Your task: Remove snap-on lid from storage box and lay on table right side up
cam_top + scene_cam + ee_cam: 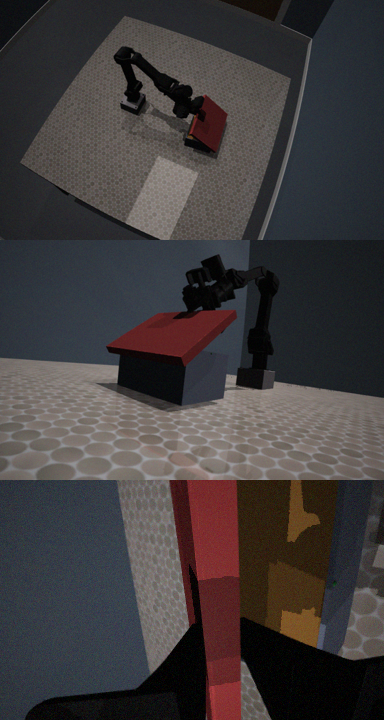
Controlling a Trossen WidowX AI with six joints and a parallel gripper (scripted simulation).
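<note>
You've got 1 pale patch (163, 195) on the hex-pattern surface, plus blue-gray walls (345, 118) (70, 290) (65, 590). Up top you can see 1 brown panel (254, 7), cut off by the top view's edge.

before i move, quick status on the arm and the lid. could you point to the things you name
Black parallel-jaw gripper (201, 112) (218, 628) shut on flat red rectangular lid (212, 124) (169, 331) (218, 535); lid tilted, far edge low at dark blue box (195, 144) (203, 378) (348, 545); no obstruction seen.
</note>
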